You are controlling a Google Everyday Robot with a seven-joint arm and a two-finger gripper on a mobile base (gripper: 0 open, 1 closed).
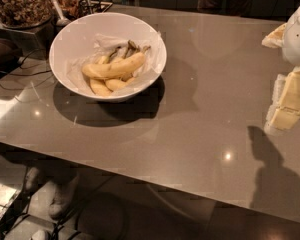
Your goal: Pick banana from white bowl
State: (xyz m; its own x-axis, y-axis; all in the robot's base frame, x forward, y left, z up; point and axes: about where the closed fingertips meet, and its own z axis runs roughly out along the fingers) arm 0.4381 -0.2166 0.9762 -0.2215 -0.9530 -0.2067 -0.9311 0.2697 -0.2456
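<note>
While the gripper (286,86) hangs over the right side of the table (190,129), well apart from the white bowl (74,34), the pick is not yet begun.
The gripper is open. The banana (115,66) lies atop shorter bananas (100,88) on crinkled paper (104,42) in the bowl. We judge a low or off-centre reach could snag those, or shove the bowl toward the jar of nuts (20,4).

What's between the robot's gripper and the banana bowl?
Only bare tabletop, seen in the camera view, between the gripper at the right edge and the white bowl holding the banana.
</note>
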